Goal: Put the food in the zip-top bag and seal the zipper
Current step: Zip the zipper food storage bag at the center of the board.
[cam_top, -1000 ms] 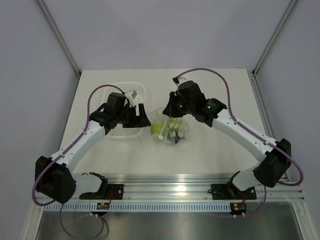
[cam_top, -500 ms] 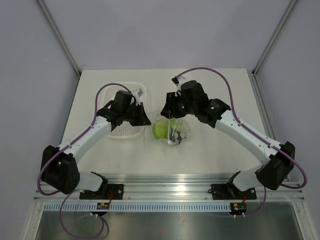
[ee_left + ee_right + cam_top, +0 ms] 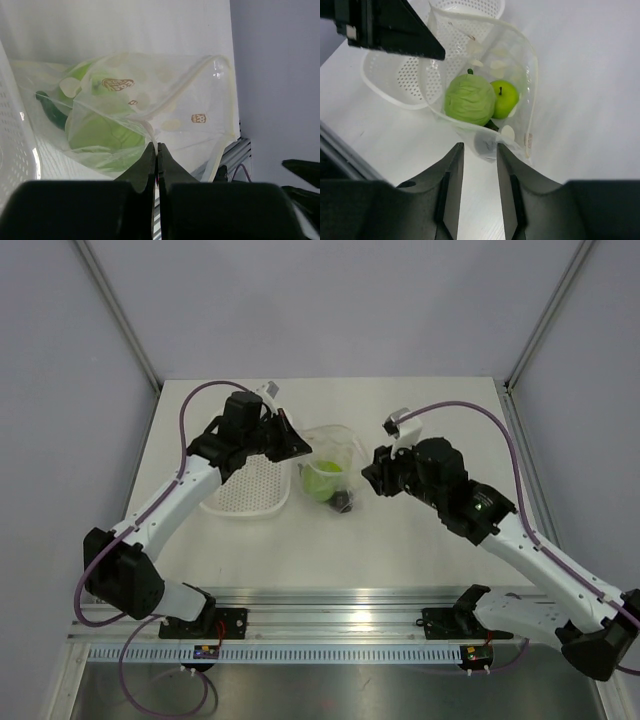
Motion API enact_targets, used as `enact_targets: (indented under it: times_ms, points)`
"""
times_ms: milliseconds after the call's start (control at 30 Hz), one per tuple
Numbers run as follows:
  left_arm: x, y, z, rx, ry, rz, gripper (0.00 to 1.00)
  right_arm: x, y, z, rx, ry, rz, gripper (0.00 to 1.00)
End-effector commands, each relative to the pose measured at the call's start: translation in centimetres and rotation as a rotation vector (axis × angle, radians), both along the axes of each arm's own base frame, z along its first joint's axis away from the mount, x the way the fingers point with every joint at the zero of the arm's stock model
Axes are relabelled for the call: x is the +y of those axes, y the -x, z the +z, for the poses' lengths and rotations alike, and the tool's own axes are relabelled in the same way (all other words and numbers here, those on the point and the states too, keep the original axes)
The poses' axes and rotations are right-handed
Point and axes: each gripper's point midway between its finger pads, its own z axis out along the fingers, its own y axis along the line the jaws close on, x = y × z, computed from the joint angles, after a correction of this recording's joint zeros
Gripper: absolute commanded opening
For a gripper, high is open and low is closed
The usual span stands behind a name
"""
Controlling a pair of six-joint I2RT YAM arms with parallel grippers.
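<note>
The clear dotted zip-top bag is beside the tray, its mouth gaping. My left gripper is shut on the bag's mouth edge, pinching the zipper strip. Inside lies the food: a round lime-green ball, a smaller green fruit, a dark green chili and a small dark piece at the bag's bottom. My right gripper is open just short of the right corner of the bag's mouth, holding nothing. From above, the left gripper sits at the bag's left rim and the right gripper stands apart to its right.
A white perforated tray sits left of the bag, under the left arm. An aluminium rail runs along the table's near edge. Grey walls enclose the table on three sides.
The left gripper shut on the bag's edge and drew it toward the back. The right gripper let go, opened and pulled away to the right.
</note>
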Motion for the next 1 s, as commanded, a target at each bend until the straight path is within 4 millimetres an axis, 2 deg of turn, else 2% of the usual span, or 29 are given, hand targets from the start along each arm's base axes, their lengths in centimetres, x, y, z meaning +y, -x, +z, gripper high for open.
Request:
enact_targets:
  times_ms: [0, 33, 67, 100, 167, 267, 300, 333, 367, 433, 600, 867, 900, 967]
  points:
    - [-0.3, -1.9, 1.9, -0.029, 0.031, 0.045, 0.0, -1.6, 0.1, -1.8, -0.142, 0.018, -0.015, 0.39]
    - [-0.2, -2.2, 1.8, -0.027, 0.027, 0.048, 0.0, -2.3, 0.9, -0.6, -0.202, -0.025, -0.01, 0.4]
    - [-0.1, -2.4, 1.5, -0.021, 0.022, 0.052, 0.0, -2.2, 1.2, 0.4, -0.272, -0.054, 0.014, 0.41]
    - [-0.1, -2.5, 1.3, -0.016, 0.018, 0.051, 0.0, -2.5, 1.6, -1.5, -0.268, -0.047, 0.024, 0.41]
    - [0.0, -2.7, 1.0, -0.01, 0.016, 0.056, 0.0, -3.2, 1.9, -1.1, -0.335, -0.047, 0.019, 0.42]
    - [0.3, -2.9, 1.0, -0.013, 0.011, 0.052, 0.0, -3.9, 1.4, -3.7, -0.29, -0.018, -0.034, 0.36]
    - [0.4, -2.9, 1.0, -0.017, 0.007, 0.047, 0.0, -3.9, 1.4, -4.2, -0.283, -0.023, -0.037, 0.36]
    - [0.7, -3.0, 0.9, -0.012, 0.002, 0.053, 0.0, -4.0, 1.5, -5.4, -0.269, -0.01, -0.036, 0.36]
    - [0.8, -3.0, 0.9, -0.011, -0.003, 0.05, 0.0, -3.3, 1.6, -4.7, -0.278, -0.077, -0.022, 0.38]
    - [0.9, -2.9, 0.8, -0.007, -0.005, 0.053, 0.0, -2.7, 1.7, -6.2, -0.266, -0.079, 0.002, 0.44]
    - [0.7, -2.8, 0.7, 0.004, 0.008, 0.043, 0.0, -1.8, 1.6, -8.6, -0.237, -0.033, 0.047, 0.47]
    - [0.6, -2.7, 0.6, 0.01, 0.009, 0.038, 0.0, -0.3, 0.3, -9.3, -0.301, -0.087, 0.055, 0.47]
    - [0.6, -2.6, 0.5, 0.012, 0.01, 0.036, 0.0, -0.2, 0.0, -10.1, -0.29, -0.078, 0.052, 0.46]
    - [0.7, -2.4, 0.4, 0.016, 0.005, 0.032, 0.0, 0.3, -0.3, -9.4, -0.322, -0.11, 0.058, 0.45]
